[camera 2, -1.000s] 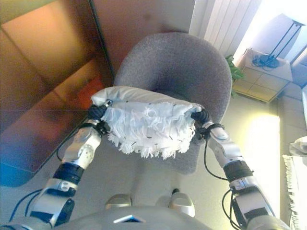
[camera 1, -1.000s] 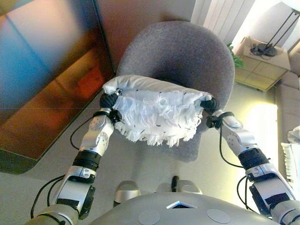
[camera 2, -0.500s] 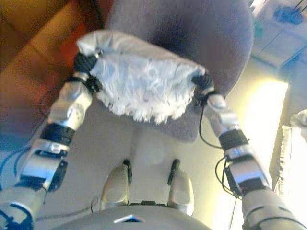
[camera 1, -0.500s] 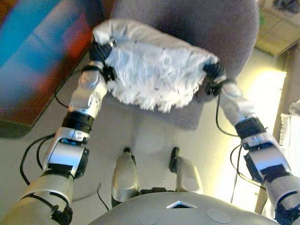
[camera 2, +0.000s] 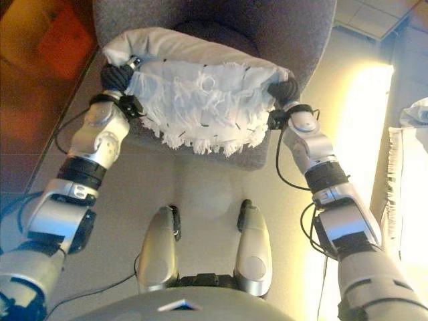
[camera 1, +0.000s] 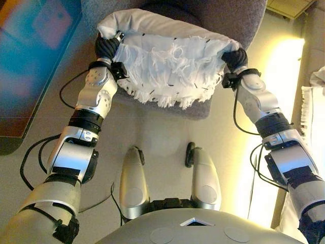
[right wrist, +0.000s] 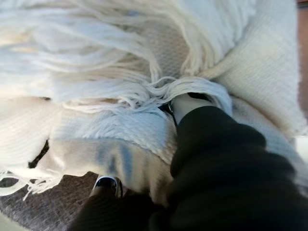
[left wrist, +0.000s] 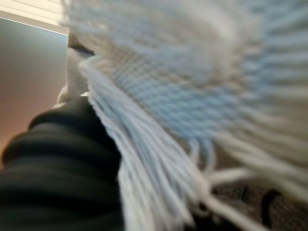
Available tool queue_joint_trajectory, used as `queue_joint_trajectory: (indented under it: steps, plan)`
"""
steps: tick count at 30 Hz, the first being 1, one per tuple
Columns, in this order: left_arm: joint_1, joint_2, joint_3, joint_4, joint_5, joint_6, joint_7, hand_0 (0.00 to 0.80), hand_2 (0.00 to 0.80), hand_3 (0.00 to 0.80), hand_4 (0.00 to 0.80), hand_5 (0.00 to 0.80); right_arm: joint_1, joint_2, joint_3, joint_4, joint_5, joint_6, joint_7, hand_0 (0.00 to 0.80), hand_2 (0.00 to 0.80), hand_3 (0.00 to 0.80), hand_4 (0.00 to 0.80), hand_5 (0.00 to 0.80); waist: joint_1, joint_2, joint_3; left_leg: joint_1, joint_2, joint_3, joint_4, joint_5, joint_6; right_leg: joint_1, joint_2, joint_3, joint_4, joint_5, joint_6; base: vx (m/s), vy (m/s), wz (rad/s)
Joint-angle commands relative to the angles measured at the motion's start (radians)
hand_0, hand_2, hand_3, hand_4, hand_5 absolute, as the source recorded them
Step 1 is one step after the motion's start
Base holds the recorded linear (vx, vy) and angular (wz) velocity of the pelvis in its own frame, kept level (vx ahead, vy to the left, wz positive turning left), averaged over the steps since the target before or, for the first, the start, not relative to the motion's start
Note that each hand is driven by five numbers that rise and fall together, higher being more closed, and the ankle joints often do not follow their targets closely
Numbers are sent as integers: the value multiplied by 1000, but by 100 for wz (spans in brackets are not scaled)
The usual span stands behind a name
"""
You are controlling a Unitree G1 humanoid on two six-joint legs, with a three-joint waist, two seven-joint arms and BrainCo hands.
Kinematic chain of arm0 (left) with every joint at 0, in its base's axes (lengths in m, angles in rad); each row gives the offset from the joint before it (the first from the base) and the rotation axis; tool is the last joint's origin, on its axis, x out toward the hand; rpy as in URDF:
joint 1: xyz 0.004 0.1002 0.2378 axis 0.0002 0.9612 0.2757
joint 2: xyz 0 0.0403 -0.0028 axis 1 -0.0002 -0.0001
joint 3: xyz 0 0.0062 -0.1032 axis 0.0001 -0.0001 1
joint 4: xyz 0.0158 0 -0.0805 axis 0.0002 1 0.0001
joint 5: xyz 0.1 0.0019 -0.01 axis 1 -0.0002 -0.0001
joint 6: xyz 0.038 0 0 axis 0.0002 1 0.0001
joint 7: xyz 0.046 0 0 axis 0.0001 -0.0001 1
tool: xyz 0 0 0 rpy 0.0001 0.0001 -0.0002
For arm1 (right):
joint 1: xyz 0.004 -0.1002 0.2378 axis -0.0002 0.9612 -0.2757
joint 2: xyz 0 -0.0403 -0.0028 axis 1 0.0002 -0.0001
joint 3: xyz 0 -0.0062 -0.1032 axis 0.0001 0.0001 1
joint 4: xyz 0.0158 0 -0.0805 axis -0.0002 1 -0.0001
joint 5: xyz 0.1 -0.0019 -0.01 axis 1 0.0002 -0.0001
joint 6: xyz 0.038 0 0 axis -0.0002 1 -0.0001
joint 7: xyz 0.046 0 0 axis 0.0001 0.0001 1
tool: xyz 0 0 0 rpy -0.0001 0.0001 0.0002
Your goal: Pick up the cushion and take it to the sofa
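The cushion (camera 1: 172,56) is white with a shaggy fringe and hangs between my two hands, over the front of a grey chair (camera 1: 213,15). My left hand (camera 1: 106,48) grips its left end, with a silver finger showing over the top edge. My right hand (camera 1: 234,58) grips its right end. In the right wrist view the cushion (right wrist: 96,72) is pinched between a finger pressed into the fringe and a fingertip (right wrist: 107,183) under it. In the left wrist view the cushion (left wrist: 192,96) fills most of the picture, and a dark finger shows at the lower left.
A dark glossy cabinet front (camera 1: 30,66) runs along the left. At the right edge a pale sofa (camera 1: 317,30) shows, with white fringed cloth (camera 1: 311,109) in front of it. A low side table (camera 1: 287,6) stands behind the chair. Pale floor lies between me and the chair.
The whole picture has shifted up, so the camera has tilted toward the floor. The cushion stays held between both hands with the same grip.
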Motion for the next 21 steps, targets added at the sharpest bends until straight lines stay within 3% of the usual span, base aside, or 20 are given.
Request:
queue_joint_trajectory:
  steps: [1, 12, 15, 21]
  plan:
    - [-177, -36, -76, 9, -16, -32, -47, 800, 800, 800, 800, 800, -175, 8, -21, -35, 95, -78, -7, 800, 800, 800, 800, 800, 19, 25, -46, -8, -4, -27, -84, 64, -48, 107, -65, 22, -23, -33, 38, -10, -7, 4]
    - [-472, -11, -206, 213, -122, -19, -14, 800, 800, 800, 800, 800, -483, -37, 81, 258, 221, -61, -24, 800, 800, 800, 800, 800, 4, 29, -54, -35, 6, -28, -111, 86, -67, 59, -79, 24, -33, -13, 55, 0, 0, 0]
    - [-509, -6, -215, 221, -175, -67, -18, 800, 800, 800, 800, 800, -523, -50, 91, 311, 220, -72, -38, 800, 800, 800, 800, 800, 2, 34, -61, -37, 7, -31, -116, 88, -69, 50, -82, 26, -30, -13, 56, 55, -3, 0]
    - [-600, 12, -277, 219, -169, -68, 13, 800, 800, 800, 800, 800, -610, -76, 131, 350, 216, -74, -59, 800, 800, 800, 800, 800, -2, 45, -64, -58, 4, -40, -120, 93, -72, 20, -81, 32, -25, -6, 61, 8, 0, 0]
